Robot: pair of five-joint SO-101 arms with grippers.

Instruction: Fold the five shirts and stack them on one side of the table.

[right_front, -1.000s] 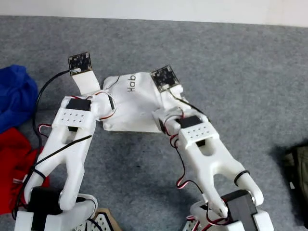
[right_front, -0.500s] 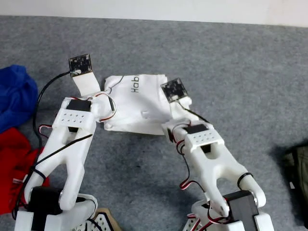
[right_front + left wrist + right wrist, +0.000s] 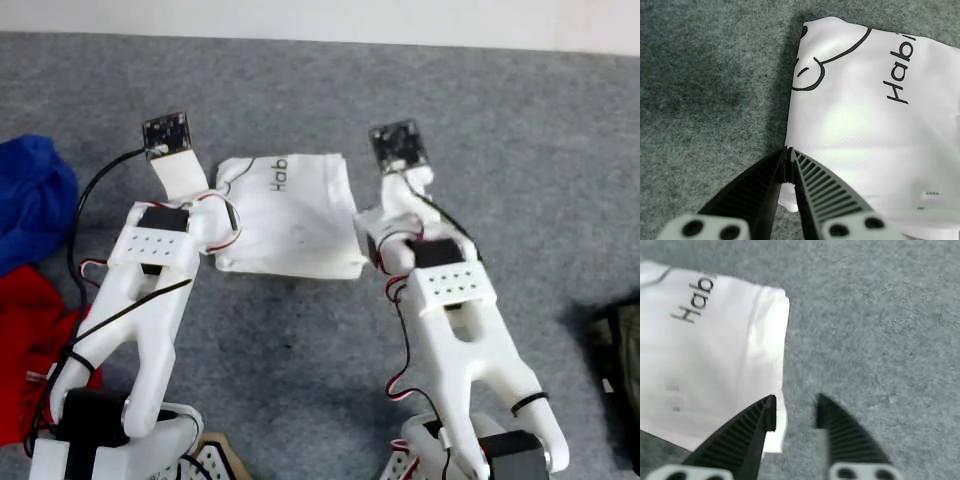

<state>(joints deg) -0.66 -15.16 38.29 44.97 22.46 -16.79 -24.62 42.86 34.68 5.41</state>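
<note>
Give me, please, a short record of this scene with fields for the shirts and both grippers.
white shirt: folded, flat, between the grippers
left gripper: shut, tips at one edge of it
right gripper: open, at the opposite edge
blue shirt: crumpled, at the high view's left edge
red shirt: crumpled, beside the blue one
dark garment: at the right edge

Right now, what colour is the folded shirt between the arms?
The folded cloth shirt is white with black print; clearest in left wrist view.
</note>
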